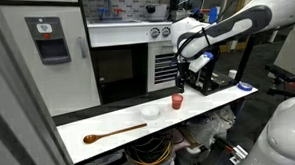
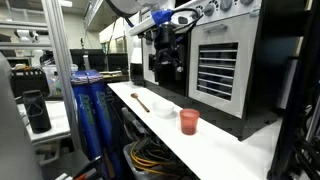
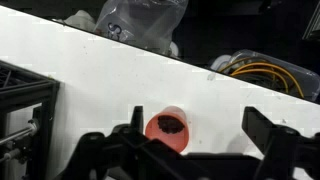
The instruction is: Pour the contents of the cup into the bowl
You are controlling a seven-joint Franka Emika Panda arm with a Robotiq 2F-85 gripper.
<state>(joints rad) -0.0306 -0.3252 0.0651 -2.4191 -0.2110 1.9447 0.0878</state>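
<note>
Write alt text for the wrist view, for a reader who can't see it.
A small red cylindrical cup with something dark inside stands on a white tabletop, seen from above between the spread black fingers of the open tool. Beyond the table's far edge lie a clear plastic bag and yellow cables.

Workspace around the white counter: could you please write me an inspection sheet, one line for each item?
Surface: white counter, long and narrow.
Job's things: red cup upright, something dark inside; white bowl beside it, not touching.
Clutter: wooden spoon lying flat; small blue item at the counter's end.
Gripper: gripper open, close above the cup, holding nothing.
Cables: yellow cables bundled below the counter.
Surroundings: white vented cabinet behind; blue printed packages alongside.
</note>
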